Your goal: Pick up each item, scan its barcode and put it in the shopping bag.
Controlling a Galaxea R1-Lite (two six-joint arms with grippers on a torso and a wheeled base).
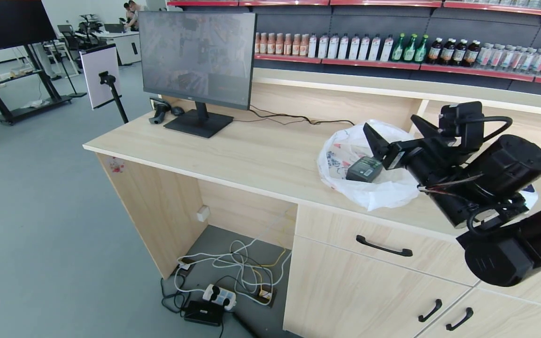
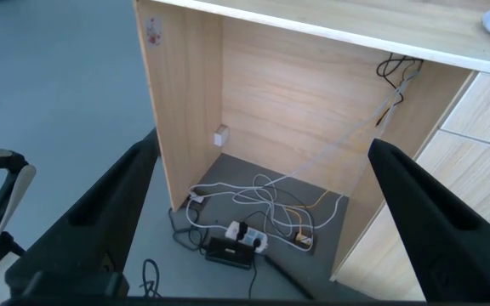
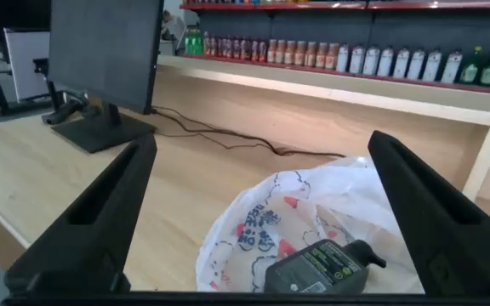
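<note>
Ahead of me a dark monitor (image 1: 197, 56) stands upright on the wooden table (image 1: 251, 155), a mouse (image 1: 177, 111) just beside its foot and black cables (image 1: 280, 117) trailing from it along the back. Rows of bottles (image 1: 345, 46) line the red shelf (image 1: 369, 62) behind. Under the table a power strip (image 1: 220, 295) lies among white cords (image 1: 237, 260) on the grey floor (image 1: 40, 211), next to drawers (image 1: 345, 286) with black handles (image 1: 384, 246).

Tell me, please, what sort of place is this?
Most likely a shop checkout, perhaps a mock one: red shelves of bottled drinks behind, a wooden counter with a monitor, and a white shopping bag lying on it.
</note>
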